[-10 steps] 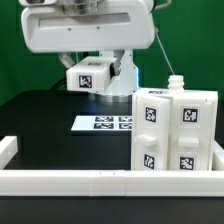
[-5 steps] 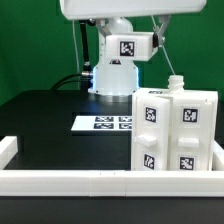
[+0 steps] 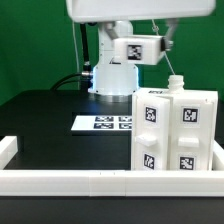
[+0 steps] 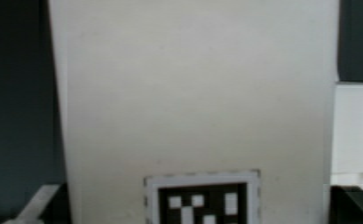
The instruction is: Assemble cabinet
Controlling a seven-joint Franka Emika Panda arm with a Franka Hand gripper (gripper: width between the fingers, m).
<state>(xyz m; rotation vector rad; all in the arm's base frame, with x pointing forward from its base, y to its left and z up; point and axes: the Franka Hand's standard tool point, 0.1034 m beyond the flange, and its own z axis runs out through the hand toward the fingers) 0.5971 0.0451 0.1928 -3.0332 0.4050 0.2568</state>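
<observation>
Up high, the arm (image 3: 130,10) fills the top edge of the exterior view. Just under it hangs a tagged white block (image 3: 135,48), its black-and-white tag facing the camera, well clear of the worktop (image 3: 40,115). The tool (image 3: 135,34) sits right at that block. It is part open, gripping the block.

Down below, the cabinet (image 3: 175,130) stands upright at the near side, on the exterior view's right, just behind the long low rail (image 3: 90,180). Two blocks are fitted side by side in its near face, with four tags showing. A small white nub (image 3: 175,82) pokes up from its top.

The marker board (image 3: 105,123) lies flat further back, toward the exterior view's left of the cabinet and apart from it.

In the wrist view, a broad white panel (image 4: 187,90) takes up nearly the whole frame, with a tag at one end. Dark worktop shows alongside it. Which part that panel is, I cannot tell.
</observation>
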